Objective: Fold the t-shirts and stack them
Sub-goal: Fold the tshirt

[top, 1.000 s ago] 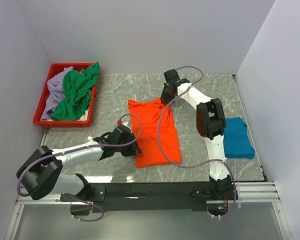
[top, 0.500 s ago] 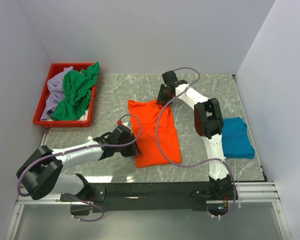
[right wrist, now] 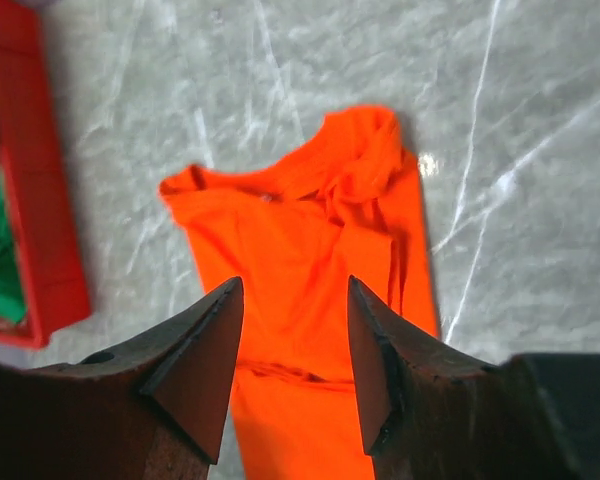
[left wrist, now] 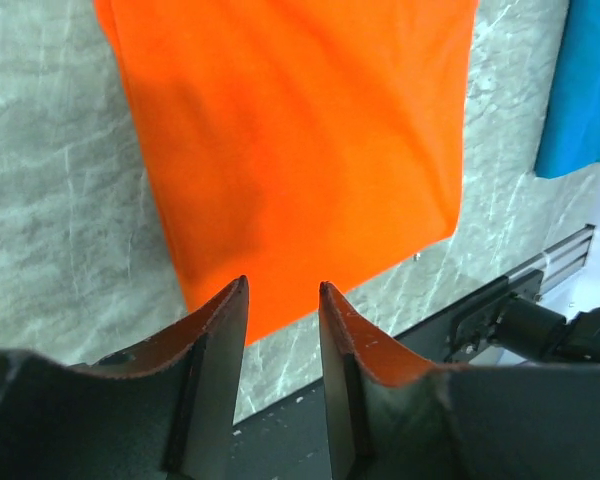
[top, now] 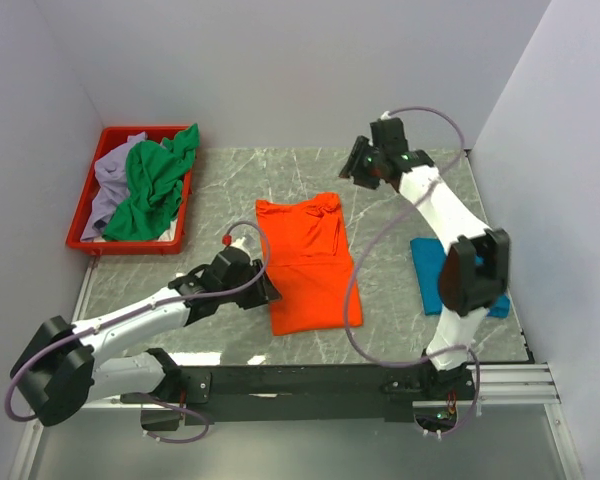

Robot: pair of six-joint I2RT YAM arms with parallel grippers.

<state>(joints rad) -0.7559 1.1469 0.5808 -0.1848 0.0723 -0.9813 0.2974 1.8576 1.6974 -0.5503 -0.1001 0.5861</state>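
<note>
The orange t-shirt [top: 305,265] lies flat and folded narrow in the middle of the table, its collar end bunched at the far right corner [right wrist: 365,160]. My left gripper [top: 269,292] hovers at its near left edge, open, with nothing between the fingers [left wrist: 220,335]. The right gripper [top: 354,172] is raised beyond the shirt's far right corner, open and empty [right wrist: 293,290]. A folded teal t-shirt [top: 424,262] lies at the right, partly hidden by my right arm. The green t-shirt [top: 155,185] and lavender t-shirt [top: 107,185] sit crumpled in the tray.
The red plastic tray [top: 80,218] stands at the far left against the wall. White walls close in the back and both sides. The black base rail [left wrist: 520,320] runs along the near edge.
The right gripper opened, let go of the orange shirt's collar end and swung up to the back right. The left gripper opened wider and drew slightly back from the shirt's edge.
</note>
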